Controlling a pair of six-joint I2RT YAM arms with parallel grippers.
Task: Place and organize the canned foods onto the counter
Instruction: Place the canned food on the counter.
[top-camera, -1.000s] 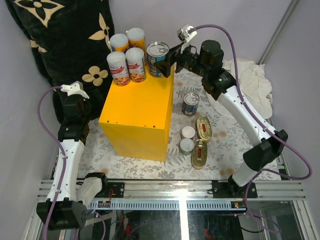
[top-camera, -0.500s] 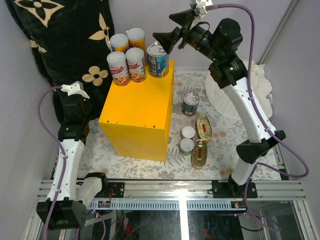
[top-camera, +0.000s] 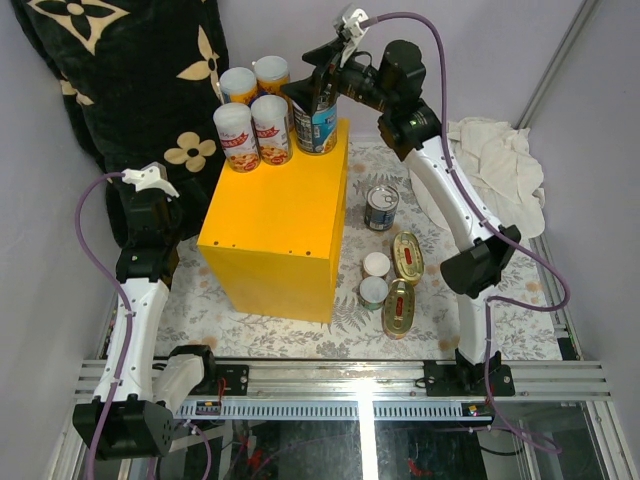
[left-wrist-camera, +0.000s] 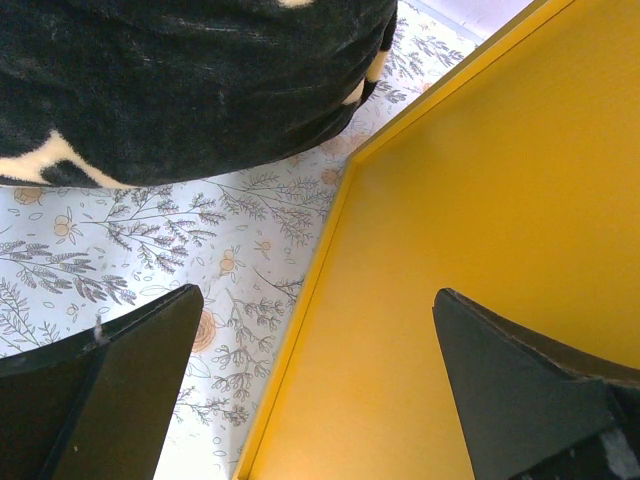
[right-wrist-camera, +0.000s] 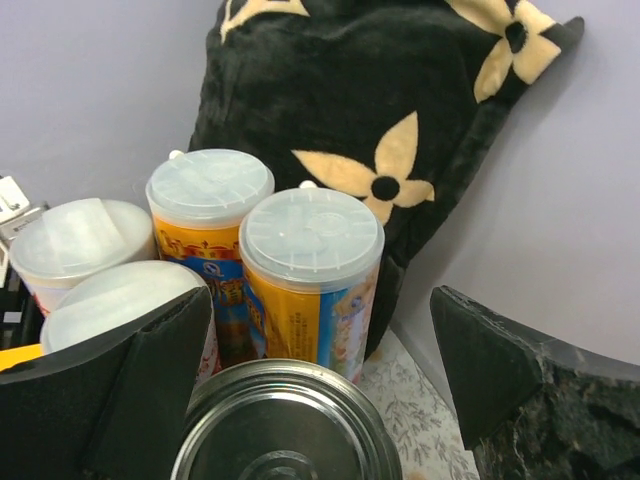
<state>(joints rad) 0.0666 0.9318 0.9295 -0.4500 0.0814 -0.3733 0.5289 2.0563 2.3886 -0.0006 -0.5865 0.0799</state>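
Where the top view looks down, the yellow counter (top-camera: 275, 225) sits at centre. Four slim cans (top-camera: 255, 120) cluster at its 11 o'clock corner and a blue-labelled can (top-camera: 318, 125) stands at its 1 o'clock corner, the right gripper (top-camera: 312, 85) spread over it. At the counter's 3 o'clock, loose tins (top-camera: 407, 256) rest on the floral cloth (top-camera: 440, 290). In the left wrist view, the left gripper (left-wrist-camera: 317, 292) stands wide apart and empty beside the counter's wall. In the right wrist view, the black fingers (right-wrist-camera: 110, 390) flank the blue-labelled can's silver top, pinching nothing.
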